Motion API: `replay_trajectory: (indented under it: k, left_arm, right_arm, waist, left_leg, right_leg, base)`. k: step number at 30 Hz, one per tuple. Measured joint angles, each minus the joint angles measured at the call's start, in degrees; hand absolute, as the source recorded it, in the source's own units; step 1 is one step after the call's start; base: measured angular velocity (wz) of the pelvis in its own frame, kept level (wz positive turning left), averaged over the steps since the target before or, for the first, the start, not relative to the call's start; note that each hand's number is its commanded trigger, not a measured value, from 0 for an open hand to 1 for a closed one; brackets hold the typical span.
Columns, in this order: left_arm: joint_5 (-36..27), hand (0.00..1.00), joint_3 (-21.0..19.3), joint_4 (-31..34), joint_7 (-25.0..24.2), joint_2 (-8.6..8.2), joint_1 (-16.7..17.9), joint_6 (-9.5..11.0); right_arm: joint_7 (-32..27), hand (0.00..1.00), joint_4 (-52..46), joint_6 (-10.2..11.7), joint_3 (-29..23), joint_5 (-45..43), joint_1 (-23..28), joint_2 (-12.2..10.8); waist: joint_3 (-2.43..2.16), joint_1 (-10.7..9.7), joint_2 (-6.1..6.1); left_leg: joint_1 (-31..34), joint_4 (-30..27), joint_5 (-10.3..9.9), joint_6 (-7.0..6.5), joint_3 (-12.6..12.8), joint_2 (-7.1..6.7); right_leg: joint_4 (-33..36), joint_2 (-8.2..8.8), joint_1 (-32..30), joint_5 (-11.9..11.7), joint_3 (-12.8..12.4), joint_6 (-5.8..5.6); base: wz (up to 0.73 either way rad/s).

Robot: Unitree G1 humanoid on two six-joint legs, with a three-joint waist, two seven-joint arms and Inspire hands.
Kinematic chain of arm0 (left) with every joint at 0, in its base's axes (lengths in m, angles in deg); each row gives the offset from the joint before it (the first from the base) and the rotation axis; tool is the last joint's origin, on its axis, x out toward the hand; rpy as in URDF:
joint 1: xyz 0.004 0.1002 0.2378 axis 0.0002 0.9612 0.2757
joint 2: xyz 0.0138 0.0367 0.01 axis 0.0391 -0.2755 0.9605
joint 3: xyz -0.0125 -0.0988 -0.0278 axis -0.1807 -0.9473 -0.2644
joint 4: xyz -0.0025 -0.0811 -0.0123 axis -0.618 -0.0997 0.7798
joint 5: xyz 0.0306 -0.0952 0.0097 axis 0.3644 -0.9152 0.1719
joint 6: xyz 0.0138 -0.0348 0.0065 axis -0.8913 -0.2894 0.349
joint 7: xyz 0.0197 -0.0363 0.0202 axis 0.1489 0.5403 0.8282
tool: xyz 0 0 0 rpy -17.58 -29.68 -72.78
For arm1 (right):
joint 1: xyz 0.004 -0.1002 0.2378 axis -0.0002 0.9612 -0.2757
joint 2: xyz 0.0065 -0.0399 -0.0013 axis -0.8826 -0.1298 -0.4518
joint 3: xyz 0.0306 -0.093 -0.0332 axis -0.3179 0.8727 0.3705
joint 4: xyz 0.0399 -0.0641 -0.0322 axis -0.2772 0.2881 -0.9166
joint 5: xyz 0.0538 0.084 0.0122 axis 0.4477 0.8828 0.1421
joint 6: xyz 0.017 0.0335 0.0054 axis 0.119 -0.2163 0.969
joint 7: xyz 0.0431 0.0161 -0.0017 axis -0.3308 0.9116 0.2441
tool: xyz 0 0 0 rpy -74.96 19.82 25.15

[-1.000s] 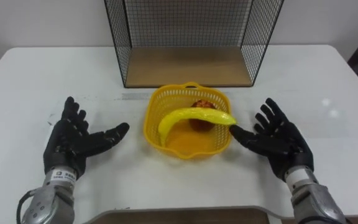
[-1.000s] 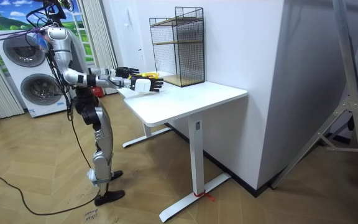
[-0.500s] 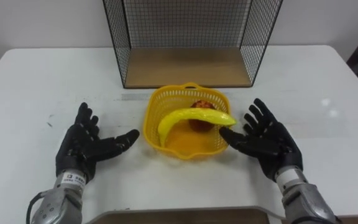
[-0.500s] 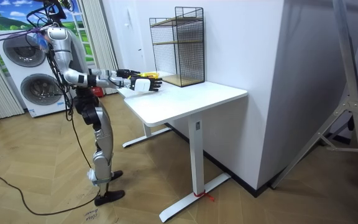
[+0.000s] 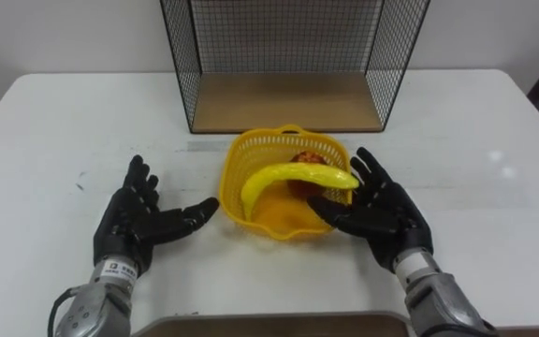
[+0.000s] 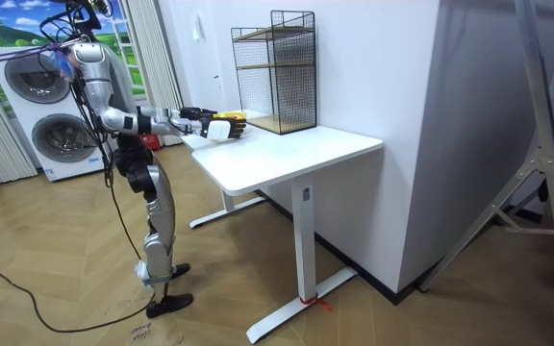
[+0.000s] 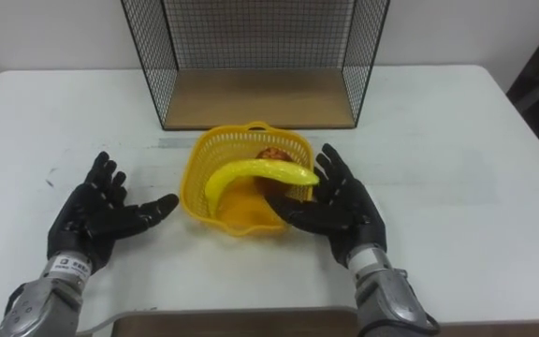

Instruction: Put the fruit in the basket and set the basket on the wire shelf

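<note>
Basket point(image 5: 228, 183) with banana point(image 5: 288, 176) between spread left hand point(image 5: 138, 225), right hand point(image 5: 382, 217); wire shelf point(image 5: 288, 99) behind.

Stands upright with both arms stretched forward at chest height, holds the left hand point(image 5: 143, 222) open, palm inward and fingers spread, and the right hand point(image 5: 380, 215) open too, palm turned inward, fingers straight.

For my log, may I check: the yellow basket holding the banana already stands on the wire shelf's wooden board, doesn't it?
Not yet: the left eye view shows the yellow basket, holding the banana, standing on the white table in front of the wire shelf.
</note>
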State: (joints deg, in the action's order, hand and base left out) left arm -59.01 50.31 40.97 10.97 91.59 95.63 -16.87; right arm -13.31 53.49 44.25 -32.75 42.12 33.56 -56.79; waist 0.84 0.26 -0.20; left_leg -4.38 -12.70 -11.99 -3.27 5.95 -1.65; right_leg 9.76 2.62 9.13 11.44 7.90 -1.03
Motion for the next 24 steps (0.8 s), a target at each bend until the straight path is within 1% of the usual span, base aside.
replay_trajectory:
  k: [4,13,15,18,22,24]
  left_arm:
    - [0.0,0.0,0.2,-0.9,0.0,0.0,-0.6,0.0]
    - [-0.2,0.0,0.6,-0.9,0.0,-0.02,-1.2,0.0]
    - [-1.2,0.0,1.1,-0.9,-0.1,-0.03,-1.6,0.0]
    - [-1.3,0.0,1.6,-0.9,-1.0,-0.08,-1.8,0.0]
    - [-1.3,0.0,1.9,-0.8,-1.2,-0.13,-2.4,-0.1]
    - [-1.3,0.0,2.5,-0.7,-2.1,-0.78,-3.6,-0.2]
  right_arm:
    - [0.0,0.0,0.1,0.0,0.2,0.0,0.0,0.0]
    - [0.0,0.0,0.2,0.0,0.9,0.0,0.0,0.0]
    - [0.0,0.0,0.2,0.1,0.9,0.0,-0.2,0.0]
    - [0.0,0.0,0.2,0.2,0.9,0.0,-0.2,0.0]
    - [0.0,0.0,0.1,0.3,0.9,0.1,-0.5,0.0]
    - [0.2,0.0,0.1,0.3,1.0,1.0,-0.8,0.0]
  waist:
    - [0.06,0.0,0.26]
    - [0.21,0.0,-0.04]
    - [0.18,0.0,-0.08]
    - [0.04,0.0,-0.2]
    - [-0.01,0.0,-0.21]
    - [-0.04,0.0,-0.28]
  left_leg:
    - [-0.1,0.0,0.0,0.0,0.0,0.02]
    - [0.0,0.0,0.0,0.0,0.1,0.03]
    - [0.3,-0.1,0.0,0.0,0.1,0.04]
    - [0.8,-0.2,0.0,0.0,0.2,0.07]
    - [1.3,-0.6,0.0,-0.02,0.2,0.13]
    - [1.8,-0.8,0.0,-0.02,0.2,0.19]
  right_leg:
    - [0.0,-0.03,0.0,0.0,0.0,0.0]
    - [0.1,-0.04,-0.2,0.0,-0.1,0.01]
    - [0.1,-0.04,-0.4,0.0,-0.1,0.03]
    - [0.1,-0.04,-0.9,-0.1,-0.2,0.06]
    - [0.2,-0.06,-1.2,-0.1,-0.3,0.05]
    - [0.2,-0.08,-1.6,-0.3,-0.3,0.08]
  base:
    - [0.0]
    - [0.0]
    - [0.0]
    - [0.0]
    - [0.0]
    - [0.0]
